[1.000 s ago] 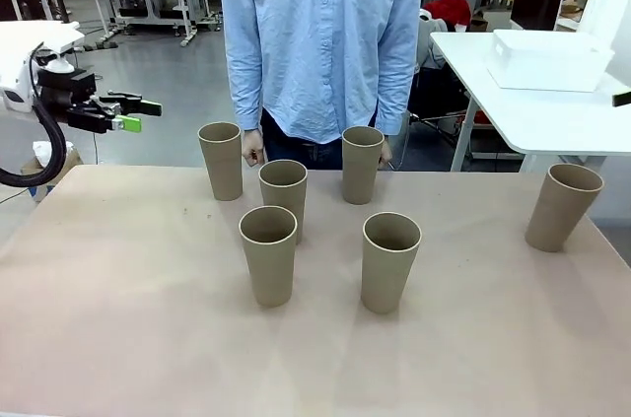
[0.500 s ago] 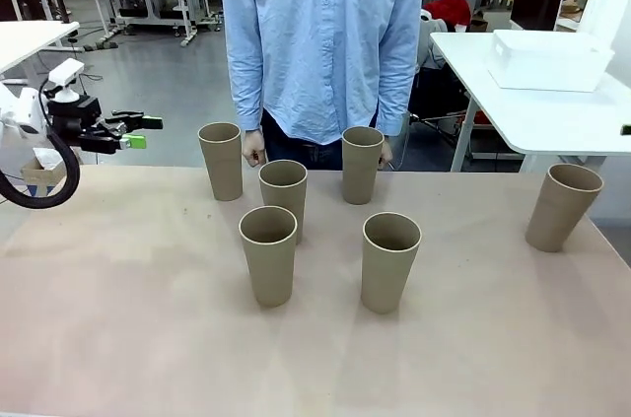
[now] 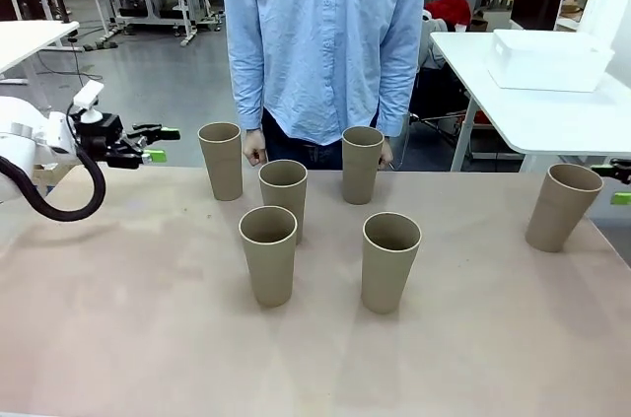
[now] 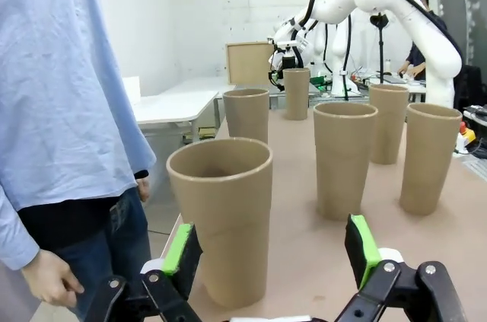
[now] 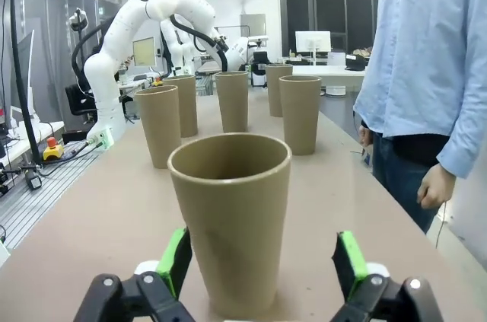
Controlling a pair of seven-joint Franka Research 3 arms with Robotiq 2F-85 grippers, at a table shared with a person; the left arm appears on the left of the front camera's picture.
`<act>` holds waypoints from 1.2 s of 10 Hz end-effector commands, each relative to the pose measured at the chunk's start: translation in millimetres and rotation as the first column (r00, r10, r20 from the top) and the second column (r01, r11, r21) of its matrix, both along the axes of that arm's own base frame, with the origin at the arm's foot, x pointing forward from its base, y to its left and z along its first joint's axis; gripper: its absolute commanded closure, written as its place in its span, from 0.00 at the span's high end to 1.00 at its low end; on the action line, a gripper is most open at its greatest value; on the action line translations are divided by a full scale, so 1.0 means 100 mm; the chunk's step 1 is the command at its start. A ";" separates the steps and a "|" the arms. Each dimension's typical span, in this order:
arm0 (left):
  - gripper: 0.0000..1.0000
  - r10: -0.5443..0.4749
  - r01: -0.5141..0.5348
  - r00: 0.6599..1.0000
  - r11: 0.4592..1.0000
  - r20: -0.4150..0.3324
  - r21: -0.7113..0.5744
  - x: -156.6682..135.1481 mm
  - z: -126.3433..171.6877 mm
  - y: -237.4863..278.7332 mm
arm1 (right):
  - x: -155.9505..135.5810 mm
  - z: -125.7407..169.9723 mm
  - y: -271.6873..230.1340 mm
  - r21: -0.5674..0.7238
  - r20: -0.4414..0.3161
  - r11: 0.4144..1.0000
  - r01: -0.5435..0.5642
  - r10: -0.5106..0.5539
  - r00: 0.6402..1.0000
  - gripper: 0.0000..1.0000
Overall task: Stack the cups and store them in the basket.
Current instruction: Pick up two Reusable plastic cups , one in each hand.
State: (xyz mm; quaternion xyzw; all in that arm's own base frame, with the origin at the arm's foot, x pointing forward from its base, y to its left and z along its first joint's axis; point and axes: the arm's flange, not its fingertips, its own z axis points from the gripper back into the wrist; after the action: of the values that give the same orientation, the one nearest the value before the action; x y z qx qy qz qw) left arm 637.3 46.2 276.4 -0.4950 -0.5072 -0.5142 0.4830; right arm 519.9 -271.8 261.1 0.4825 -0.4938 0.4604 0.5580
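Right, both grippers are spread wide and empty. The left gripper (image 3: 163, 143) is aimed at the far-left cup (image 3: 221, 159), and the right gripper (image 3: 617, 183) is lined up on the lone cup (image 3: 563, 205) near the right edge of the surface (image 3: 148, 318). All six paper cups stand upright and unstacked. The white basket (image 3: 548, 70) is well apart on a neighbouring table (image 3: 532, 126). They look light, thin-walled and easily crushed or tipped. Best to pinch gently mid-wall, below the rolled rim.

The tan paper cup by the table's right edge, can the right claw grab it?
Probably yes. The right claw is open, the tan tapered paper cup stands upright just ahead, lined up between its green pads, and nothing blocks the way.
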 end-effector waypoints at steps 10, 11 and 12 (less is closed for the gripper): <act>1.00 0.097 -0.097 0.995 0.995 0.007 -0.029 0.12 -0.32 -0.34 | 0.03 -0.24 0.16 -0.008 0.029 1.000 -0.022 0.022 0.999 1.00; 1.00 0.125 -0.126 0.992 0.992 -0.012 -0.027 0.15 -0.33 -0.39 | 0.04 -0.28 0.18 -0.014 0.034 1.000 -0.024 0.025 0.999 1.00; 1.00 0.132 -0.133 0.991 0.991 -0.027 -0.030 0.17 -0.36 -0.43 | 0.06 -0.31 0.19 -0.004 0.047 1.000 -0.023 0.023 0.999 1.00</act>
State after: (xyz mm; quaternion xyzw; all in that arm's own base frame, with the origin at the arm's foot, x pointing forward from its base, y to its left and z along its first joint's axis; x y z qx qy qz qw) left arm 656.0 9.8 238.2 -0.4741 -0.5341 -0.4821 0.5074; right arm 523.9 -257.8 234.8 0.4902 -0.4853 0.4710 0.5499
